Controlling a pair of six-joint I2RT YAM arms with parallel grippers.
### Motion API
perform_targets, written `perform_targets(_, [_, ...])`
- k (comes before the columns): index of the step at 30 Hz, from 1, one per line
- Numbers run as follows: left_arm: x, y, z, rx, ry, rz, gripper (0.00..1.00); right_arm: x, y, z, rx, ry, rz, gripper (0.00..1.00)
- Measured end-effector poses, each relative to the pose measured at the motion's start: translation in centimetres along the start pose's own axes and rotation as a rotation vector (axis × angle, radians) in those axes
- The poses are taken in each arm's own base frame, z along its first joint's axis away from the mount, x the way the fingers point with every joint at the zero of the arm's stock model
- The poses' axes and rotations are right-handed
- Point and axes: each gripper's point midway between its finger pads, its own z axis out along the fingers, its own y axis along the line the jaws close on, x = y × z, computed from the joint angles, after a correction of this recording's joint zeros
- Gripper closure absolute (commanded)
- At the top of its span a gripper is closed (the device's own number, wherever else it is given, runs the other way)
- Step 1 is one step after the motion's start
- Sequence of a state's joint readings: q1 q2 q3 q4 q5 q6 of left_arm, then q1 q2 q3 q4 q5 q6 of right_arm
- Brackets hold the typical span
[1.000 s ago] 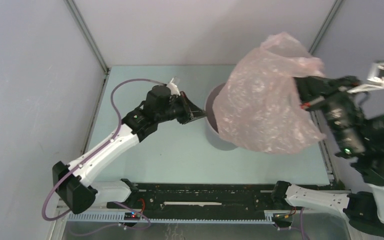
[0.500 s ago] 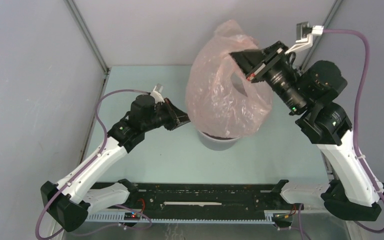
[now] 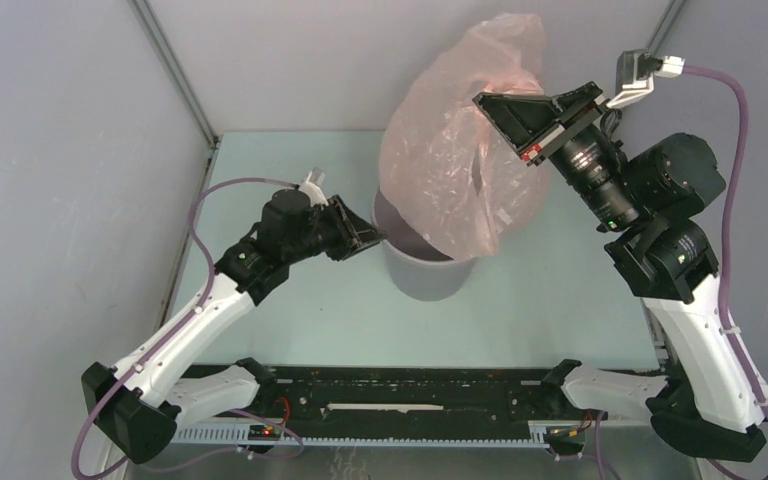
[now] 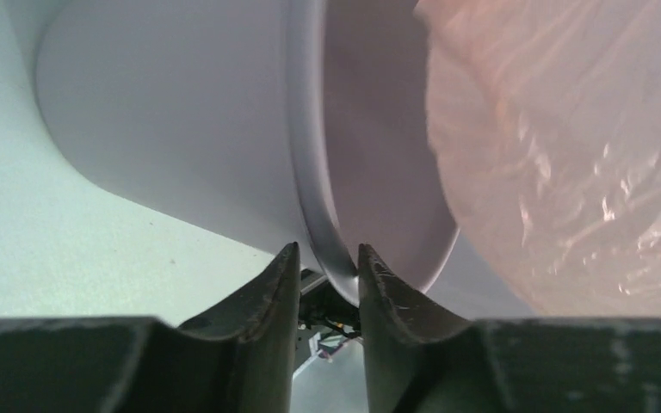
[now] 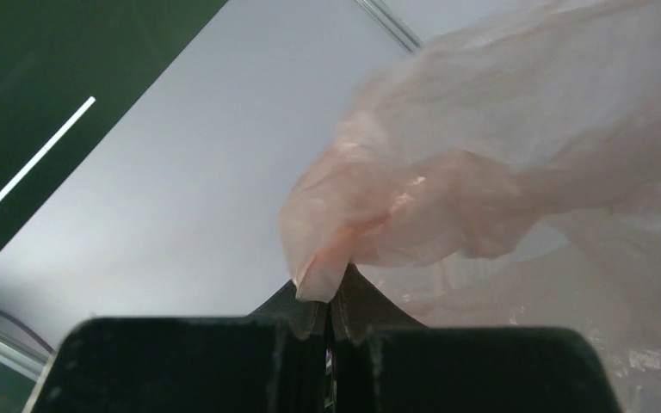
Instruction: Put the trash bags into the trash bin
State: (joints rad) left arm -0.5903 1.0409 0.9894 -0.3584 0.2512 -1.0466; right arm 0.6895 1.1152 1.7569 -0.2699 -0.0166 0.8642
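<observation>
- Table (image 3: 290, 300): pale green top with grey walls on three sides. Both arms are mounted at its near edge.
- Trash bag (image 3: 440, 170): one thin, pale-pink, translucent film bag, heavily wrinkled. It is held up in the air over the back of the table and hangs open and billowed. Its lower end drops over the right part of the bin's mouth. How far inside it reaches cannot be told.
- Trash bin (image 3: 425, 275): round, grey, with tapered sides and a wide rim. It stands upright near the middle of the table, directly under the bag, and its inner wall is visible on the left.
- Right gripper (image 3: 482, 104): raised high above the bin. Its jaws are pinched tight on a gathered fold at the bag's upper edge, and the film bunches at the fingertips.
- Left gripper (image 4: 327, 254): low, at the bin's left side. Its jaws are slightly open astride the rim, one finger outside the wall and one inside.
</observation>
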Motion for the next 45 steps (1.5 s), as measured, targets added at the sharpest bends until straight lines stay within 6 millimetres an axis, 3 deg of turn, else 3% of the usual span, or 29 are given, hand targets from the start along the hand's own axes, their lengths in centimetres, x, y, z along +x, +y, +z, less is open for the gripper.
perform_targets(4, [-0.1,0.6,0.1,-0.024,-0.005,0.015,0.52,-0.5,0.4,0.1,-0.025,-0.003,0.048,1.0])
perform_targets(11, [-0.1,2.1,-0.6,-0.091,-0.023,0.043,0.38,1.5,1.1,2.6,-0.092,0.091,0.126,1.0])
perform_targets(15, [-0.9,1.6,-3.1,-0.08,-0.1,0.082,0.32,2.6,1.1,5.1,-0.13,0.14,0.185,1.0])
perform_targets(20, [-2.8,0.3,-8.6,-0.028,-0.286,0.13,0.28,3.3,2.2,8.4,-0.237,0.19,0.29,1.0])
perform_targets(25, [-4.5,0.9,-12.4,-0.051,-0.443,0.147,0.22,2.4,2.4,9.7,-0.328,0.212,0.374,1.0])
perform_targets(28, [-5.5,2.0,-13.2,-0.114,-0.504,0.163,0.18,0.6,1.2,9.6,-0.355,0.181,0.43,1.0])
perform_targets(32, [-7.2,1.8,-14.8,-0.172,-0.582,0.205,0.14,0.2,-1.3,9.5,-0.335,0.162,0.503,1.0])
perform_targets(36, [-10.0,-1.3,-17.3,-0.165,-0.68,0.254,0.13,0.7,-3.7,8.9,-0.295,0.178,0.536,1.0])
perform_targets(39, [-11.7,-3.9,-18.6,-0.14,-0.732,0.275,0.12,0.7,-6.7,6.9,-0.229,0.177,0.546,1.0])
perform_targets(42, [-12.7,-5.6,-19.2,-0.117,-0.758,0.291,0.12,-1.0,-10.3,4.5,-0.143,0.138,0.519,1.0])
perform_targets(45, [-13.2,-6.4,-18.9,-0.106,-0.758,0.3,0.09,-3.2,-11.8,2.9,-0.107,0.097,0.473,1.0])
